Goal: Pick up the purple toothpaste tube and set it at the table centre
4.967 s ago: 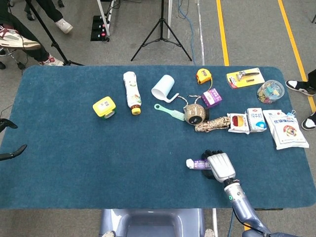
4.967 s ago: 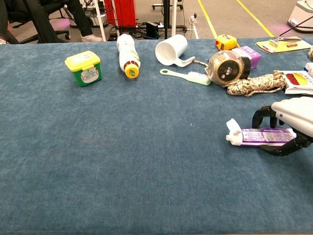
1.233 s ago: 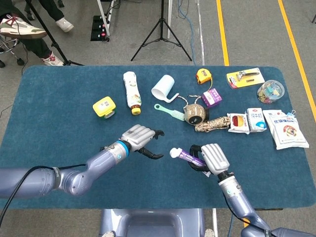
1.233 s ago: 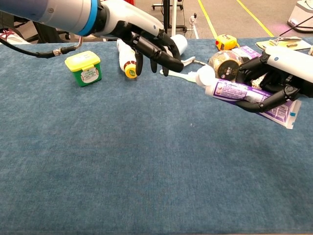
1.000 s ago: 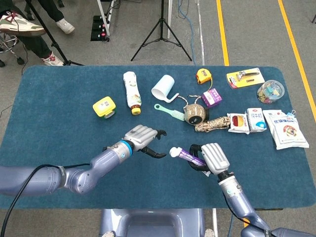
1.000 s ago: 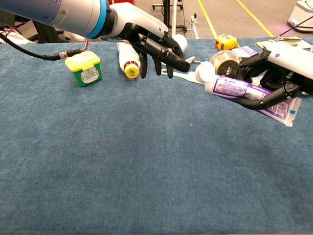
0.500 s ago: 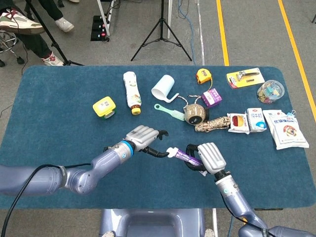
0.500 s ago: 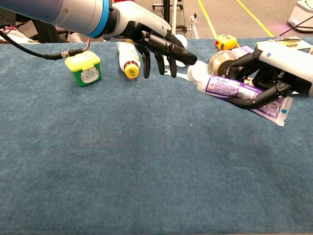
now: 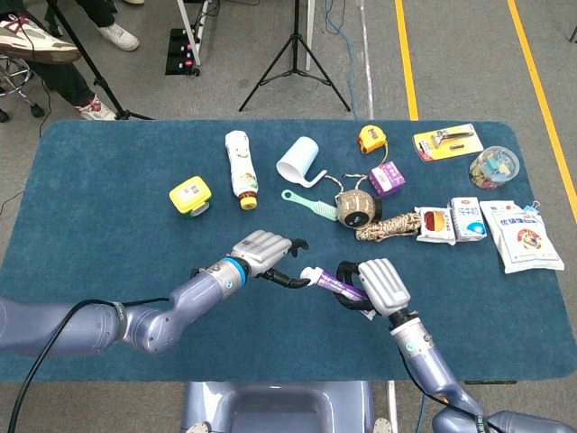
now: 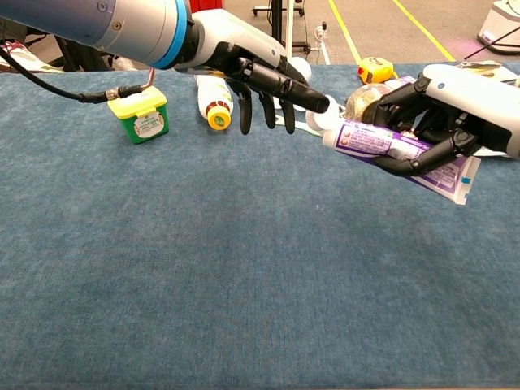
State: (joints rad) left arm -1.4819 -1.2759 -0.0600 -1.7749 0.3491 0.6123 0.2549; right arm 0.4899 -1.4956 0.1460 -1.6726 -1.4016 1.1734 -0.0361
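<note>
My right hand grips the purple toothpaste tube and holds it above the blue table, its white cap end pointing left. My left hand hovers with its fingers spread, and its fingertips touch the tube's cap. Nothing is held by the left hand. The tube's flat end sticks out in front of the right hand.
Behind the hands lie a green brush, a white mug, a lying bottle, a yellow-lidded tub, a round tin, rope, a tape measure and packets at the right.
My right hand has carried the tube a little further left, and the left hand's fingertips now meet its cap. Earlier the tube lay on the table under the right hand.
</note>
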